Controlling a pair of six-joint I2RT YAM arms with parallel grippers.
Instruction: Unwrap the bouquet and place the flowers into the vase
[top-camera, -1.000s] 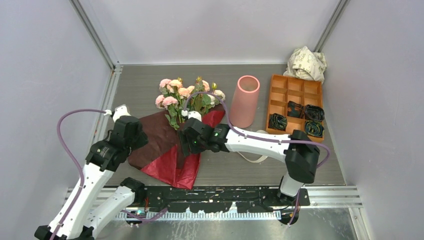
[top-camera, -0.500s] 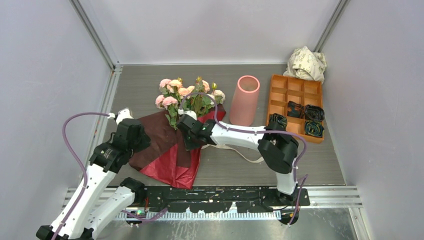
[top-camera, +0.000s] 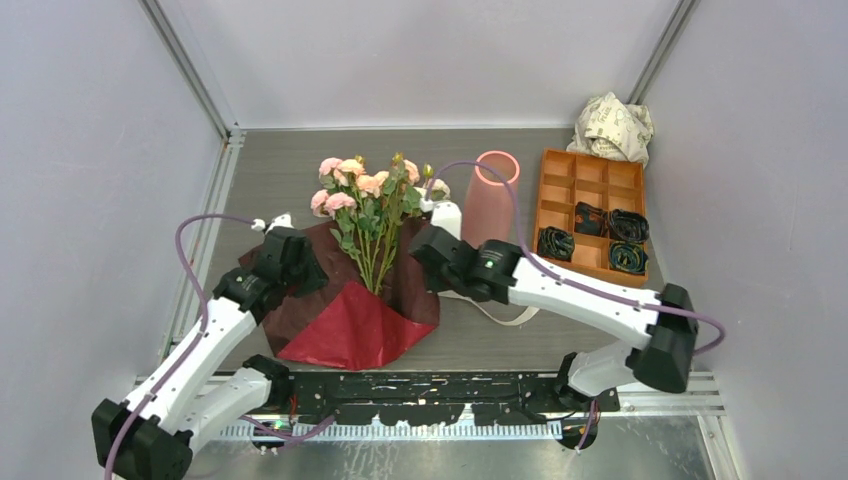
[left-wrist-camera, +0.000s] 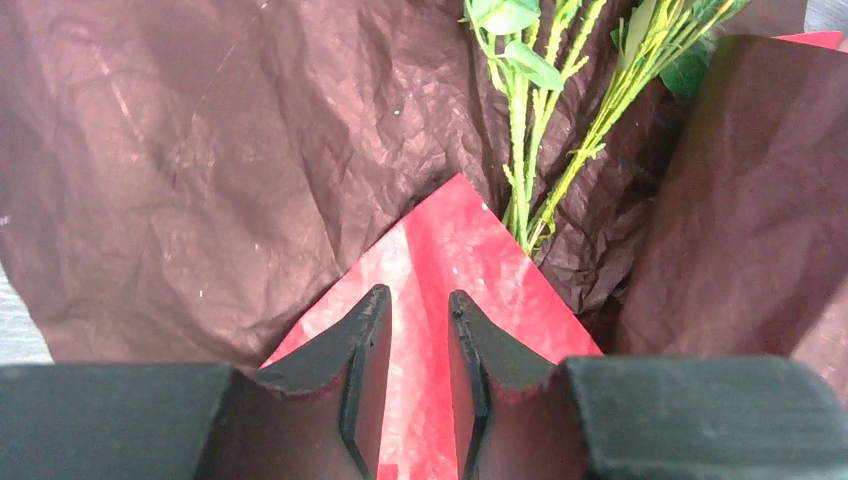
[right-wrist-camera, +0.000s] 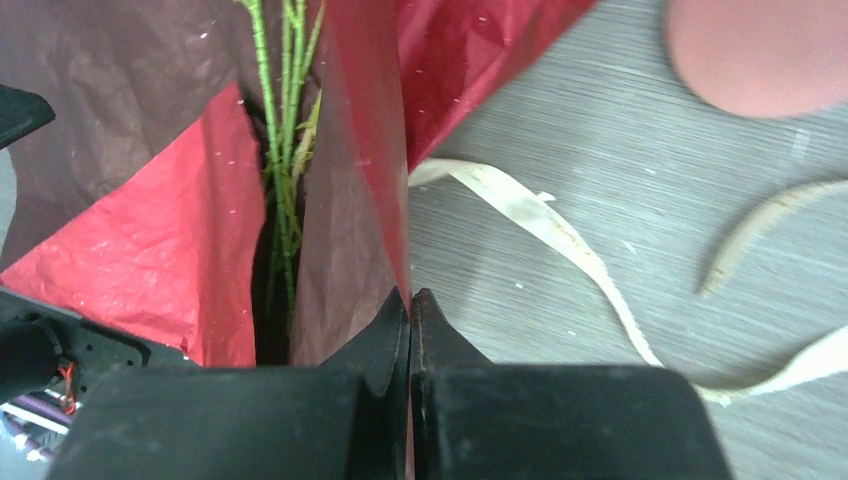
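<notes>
The bouquet's dark red paper (top-camera: 345, 325) lies spread open, and the flowers (top-camera: 368, 188) rest on it with their green stems (right-wrist-camera: 285, 130) bare. My right gripper (right-wrist-camera: 410, 300) is shut on the paper's right flap (right-wrist-camera: 350, 180) and holds it up on edge beside the stems. Over the paper's left side, my left gripper (left-wrist-camera: 420, 300) is open, with a bright red fold (left-wrist-camera: 445, 240) showing through the narrow gap between its fingers. The pink vase (top-camera: 494, 200) stands upright behind the right gripper (top-camera: 428, 248). The cream ribbon (right-wrist-camera: 560, 240) lies loose on the table.
An orange compartment tray (top-camera: 590, 180) with dark items in it sits at the right, and a crumpled white printed paper ball (top-camera: 612, 125) lies behind it. Grey walls close in the table on the left, back and right.
My right gripper shut on the paper's right flap and pulled it to the right, baring the stems. The left arm came down over the paper's left side.
</notes>
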